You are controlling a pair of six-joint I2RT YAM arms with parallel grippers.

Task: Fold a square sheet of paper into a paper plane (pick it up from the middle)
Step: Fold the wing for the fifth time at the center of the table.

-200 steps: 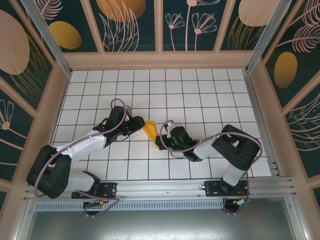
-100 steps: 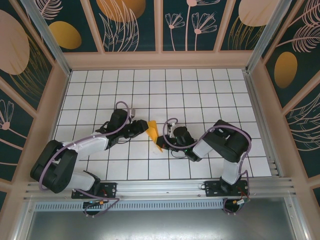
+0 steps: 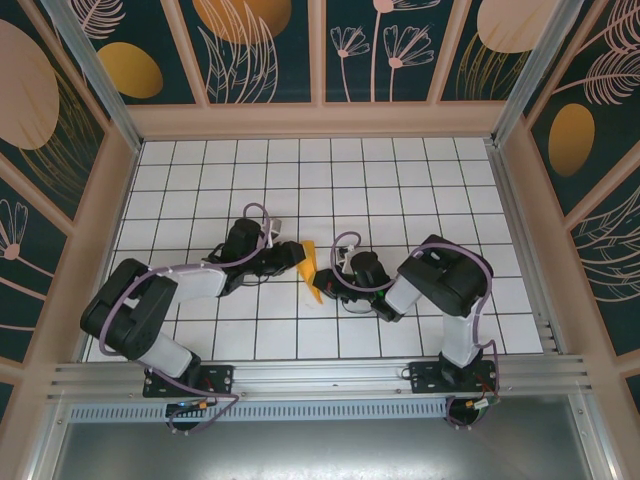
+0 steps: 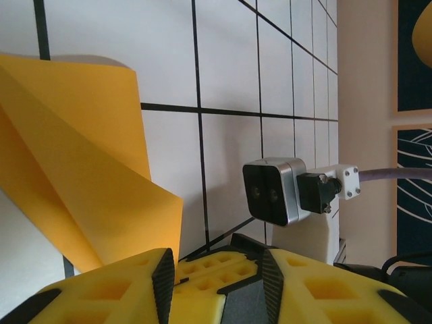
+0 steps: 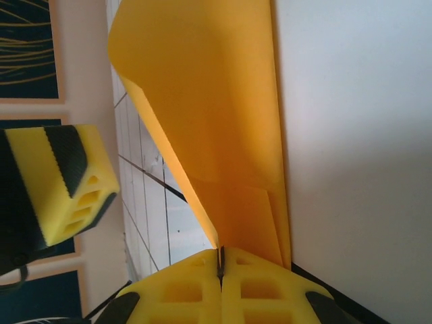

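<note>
The square sheet of paper is folded into the paper plane (image 3: 311, 262), a slim orange-yellow dart standing on edge on the white grid. My right gripper (image 3: 322, 285) is shut on its lower edge. In the right wrist view the foam jaws (image 5: 219, 260) pinch the layers while the paper plane (image 5: 209, 101) rises away from them. My left gripper (image 3: 290, 258) sits just left of the paper, open. In the left wrist view its jaws (image 4: 216, 270) stand apart, the paper plane (image 4: 74, 169) lies beside the left finger, and the right gripper's foam shows between them.
The right wrist camera (image 4: 273, 192) sits close in front of my left gripper. One of my left fingers (image 5: 64, 182) shows left of the paper. Leaf-pattern walls (image 3: 260, 50) enclose the grid table (image 3: 400, 190), with an aluminium rail (image 3: 320, 375) along the near edge.
My left gripper has slid right, close up to the paper. The paper has swung from a broad wedge to a narrow upright strip. The right arm has turned its gripper in place, its jaws still shut.
</note>
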